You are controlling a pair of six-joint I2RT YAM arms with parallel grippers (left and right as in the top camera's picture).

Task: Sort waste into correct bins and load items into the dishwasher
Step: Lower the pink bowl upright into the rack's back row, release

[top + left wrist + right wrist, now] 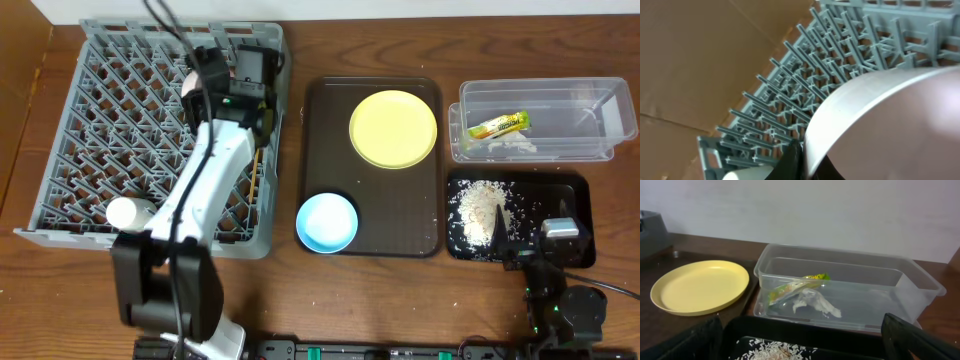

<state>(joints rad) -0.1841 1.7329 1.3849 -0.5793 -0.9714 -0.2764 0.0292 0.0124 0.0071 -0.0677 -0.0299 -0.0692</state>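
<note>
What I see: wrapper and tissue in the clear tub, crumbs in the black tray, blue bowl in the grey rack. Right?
No: the overhead view shows the light-blue bowl on the dark brown serving tray, not in the grey dish rack. The snack wrapper and tissue are in the clear tub, crumbs in the black tray.

The small white bowl (890, 125) spills past the left wrist view's edge.

Rack (100, 120) left; serving tray (400, 205) centre with plate (393, 128), bowl (327, 222); tub (572, 122) behind shallow tray (545, 195).
</note>
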